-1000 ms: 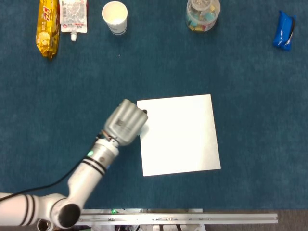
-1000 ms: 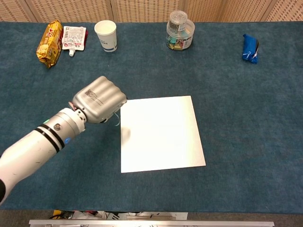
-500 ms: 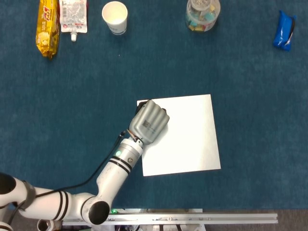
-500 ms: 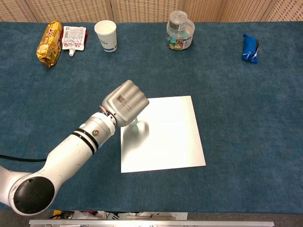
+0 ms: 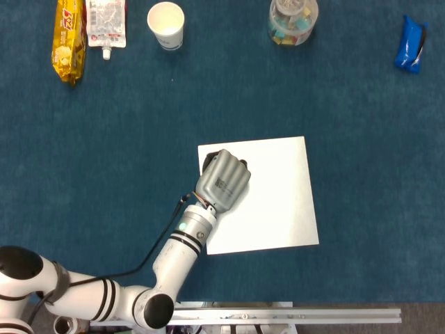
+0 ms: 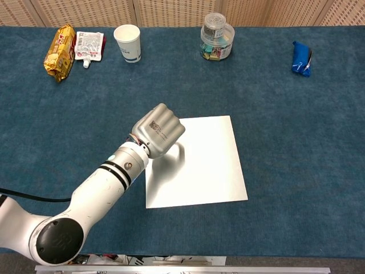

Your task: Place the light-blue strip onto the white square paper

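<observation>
Nearest, the left hand [image 5: 222, 181] is low over the far-left part of the white square paper [image 5: 278, 202], fingers curled in; whether it holds anything I cannot tell, since its back faces both cameras. Nowhere does the light-blue strip show, so its look and place stay unknown. If hidden in the fist, it could drop off the sheet's edge. Farther off, a paper cup [image 5: 166, 25] stands on the worktop [image 5: 348, 104].
</observation>
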`<state>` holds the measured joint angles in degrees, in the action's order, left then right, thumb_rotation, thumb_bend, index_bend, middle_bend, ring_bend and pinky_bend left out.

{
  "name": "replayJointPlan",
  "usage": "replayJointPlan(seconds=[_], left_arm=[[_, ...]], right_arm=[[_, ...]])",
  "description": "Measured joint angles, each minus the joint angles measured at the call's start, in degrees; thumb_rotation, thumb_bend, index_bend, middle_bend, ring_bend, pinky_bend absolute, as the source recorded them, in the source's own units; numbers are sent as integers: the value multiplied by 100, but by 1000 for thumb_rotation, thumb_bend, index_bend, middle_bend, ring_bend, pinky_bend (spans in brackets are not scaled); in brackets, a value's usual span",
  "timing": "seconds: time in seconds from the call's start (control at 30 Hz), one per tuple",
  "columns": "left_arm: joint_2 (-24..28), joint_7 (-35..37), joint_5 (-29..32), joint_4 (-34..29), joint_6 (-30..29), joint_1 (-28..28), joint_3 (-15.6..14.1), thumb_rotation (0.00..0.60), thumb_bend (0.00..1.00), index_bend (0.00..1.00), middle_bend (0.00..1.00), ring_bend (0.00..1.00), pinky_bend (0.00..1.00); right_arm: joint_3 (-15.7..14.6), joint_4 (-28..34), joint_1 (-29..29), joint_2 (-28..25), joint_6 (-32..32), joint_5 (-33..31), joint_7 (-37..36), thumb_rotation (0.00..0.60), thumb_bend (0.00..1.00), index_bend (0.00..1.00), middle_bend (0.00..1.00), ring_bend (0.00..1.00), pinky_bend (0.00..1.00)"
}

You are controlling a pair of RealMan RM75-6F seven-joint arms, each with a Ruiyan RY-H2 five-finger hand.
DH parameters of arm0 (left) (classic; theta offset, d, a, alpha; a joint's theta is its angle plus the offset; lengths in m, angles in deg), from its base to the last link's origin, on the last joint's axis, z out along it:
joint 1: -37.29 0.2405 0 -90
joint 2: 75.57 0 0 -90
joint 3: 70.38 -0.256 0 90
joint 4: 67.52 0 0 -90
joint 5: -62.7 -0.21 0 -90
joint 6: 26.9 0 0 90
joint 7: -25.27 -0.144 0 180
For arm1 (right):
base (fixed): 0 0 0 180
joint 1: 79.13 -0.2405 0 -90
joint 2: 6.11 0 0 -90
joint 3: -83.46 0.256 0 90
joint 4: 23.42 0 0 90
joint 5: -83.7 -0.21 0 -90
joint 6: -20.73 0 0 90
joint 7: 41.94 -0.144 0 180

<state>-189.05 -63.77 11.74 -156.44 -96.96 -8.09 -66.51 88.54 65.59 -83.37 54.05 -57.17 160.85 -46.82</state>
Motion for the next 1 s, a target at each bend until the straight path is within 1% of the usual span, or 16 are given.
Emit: replayJointPlan(seconds=[0.2,0.67,1.0], left_arm=[[-16,55,-67,-120,-128,-31,-91,557,381,411,1000,1000,1000],[135,227,-287,-476,-297,-5,-426,553,381,402,1000,1000,1000],[257,194,-73,-563,-284,27,-561,554,381,404,1000,1000,1000]], right_arm=[[-6,-19,24,0,-25,12,-31,600,129,151,375,250,205],[-1,3,55,-24,-76,48,-57,600,129,151,375,250,205],[-2,55,62,-34,-103,76,-9,600,129,151,375,250,205]])
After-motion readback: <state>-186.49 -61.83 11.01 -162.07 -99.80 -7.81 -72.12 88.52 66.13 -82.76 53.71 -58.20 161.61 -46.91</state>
